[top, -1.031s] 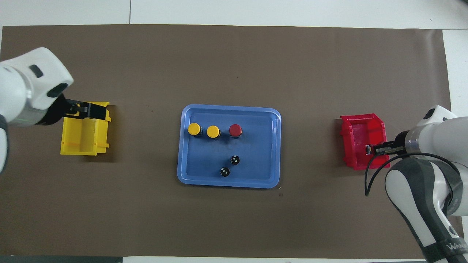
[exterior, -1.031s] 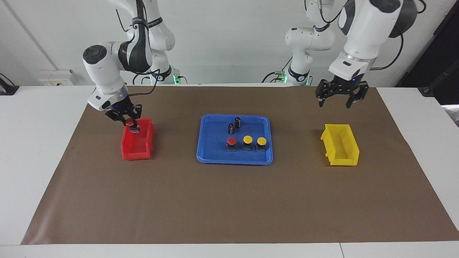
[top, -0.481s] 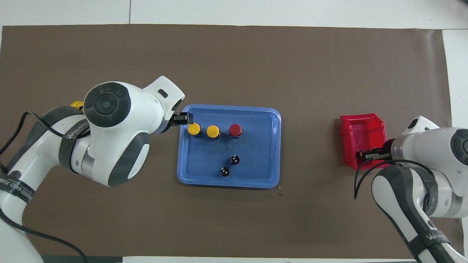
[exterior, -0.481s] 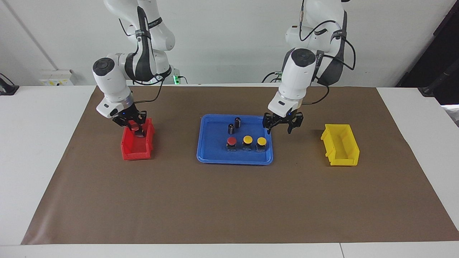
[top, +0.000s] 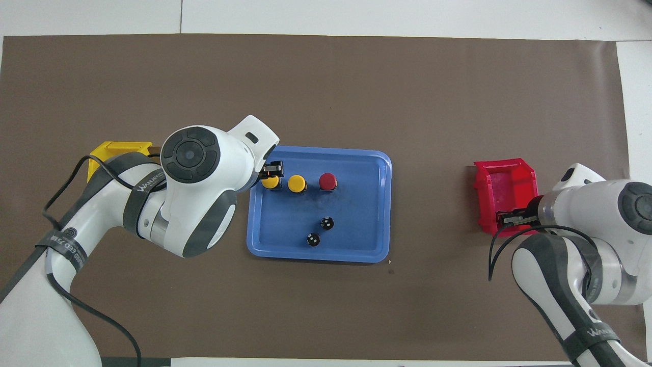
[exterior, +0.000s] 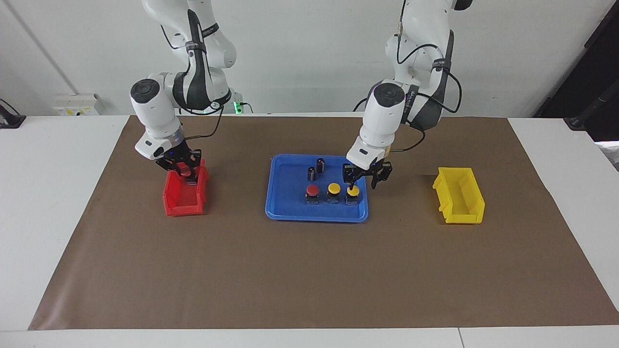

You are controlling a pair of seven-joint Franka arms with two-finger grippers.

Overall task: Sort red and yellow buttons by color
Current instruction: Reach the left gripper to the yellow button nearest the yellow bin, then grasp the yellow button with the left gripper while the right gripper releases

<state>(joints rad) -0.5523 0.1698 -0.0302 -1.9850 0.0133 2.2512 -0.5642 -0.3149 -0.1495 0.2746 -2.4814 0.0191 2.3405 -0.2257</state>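
Observation:
One red button (exterior: pixel 312 189) and two yellow buttons (exterior: pixel 333 187) (exterior: pixel 353 191) stand in a row in the blue tray (exterior: pixel 316 217). My left gripper (exterior: pixel 361 182) is low over the yellow button (top: pixel 270 182) at the row's end toward the left arm. It is open, with one finger right above that cap. My right gripper (exterior: pixel 183 170) is shut on a second red button (exterior: pixel 184 168) and holds it over the robots' end of the red bin (exterior: pixel 184 205). In the overhead view the right gripper (top: pixel 509 218) hides that button.
Two small dark cylinders (exterior: pixel 320 164) (exterior: pixel 311 173) stand in the tray, nearer to the robots than the buttons. A yellow bin (exterior: pixel 459 198) sits on the brown mat toward the left arm's end of the table, partly covered by the left arm in the overhead view.
The left arm swung from over the yellow bin to the tray and came down over the end yellow button, its fingers narrowing. The right gripper shifted slightly over the red bin, still holding its red button.

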